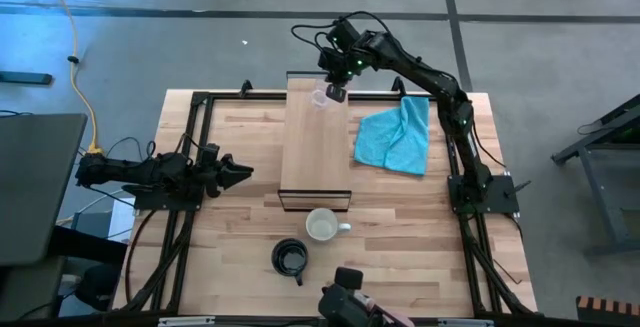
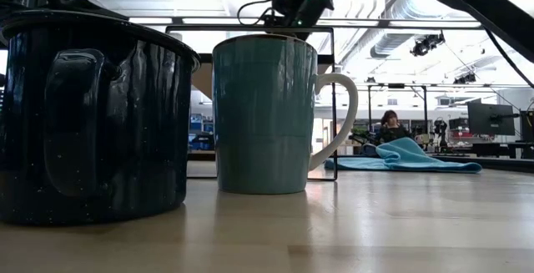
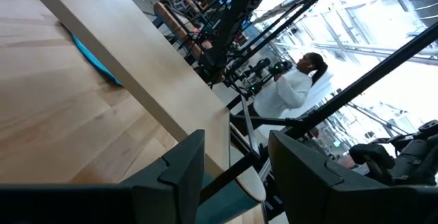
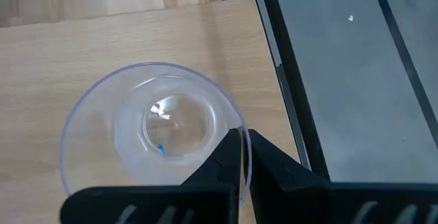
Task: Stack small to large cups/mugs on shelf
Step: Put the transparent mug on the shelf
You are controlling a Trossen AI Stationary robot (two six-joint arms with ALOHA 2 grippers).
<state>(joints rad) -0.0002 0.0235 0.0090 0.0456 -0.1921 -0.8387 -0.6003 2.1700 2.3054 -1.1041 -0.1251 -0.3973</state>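
Observation:
A small clear glass cup [image 4: 154,131] is at the far end of the light-wood shelf [image 1: 318,152], with my right gripper [image 1: 335,92] shut on it. From above I cannot tell whether it stands on the board or hangs just over it. The white mug [image 1: 322,227] stands upright on the table just near of the shelf. The black mug [image 1: 290,257] stands a little nearer and to its left. In the low view both mugs fill the front, the black [image 2: 92,114] left of the white [image 2: 267,114]. My left gripper [image 1: 238,172] waits open at the table's left, pointing level toward the shelf. My right gripper holds the glass cup by its rim [image 4: 241,136], on the side toward the shelf's far right corner. One finger [image 4: 220,161] is inside the cup and the other is outside, with the thin wall pinched between them. The fingers slant down from above. The cup stays upright, mouth up.
A turquoise cloth [image 1: 395,135] lies crumpled on the table right of the shelf. The shelf's dark frame [image 1: 315,200] stands between the mugs and the board. A person [image 2: 390,127] sits in the room beyond the table. A camera mount [image 1: 350,302] is at the near edge.

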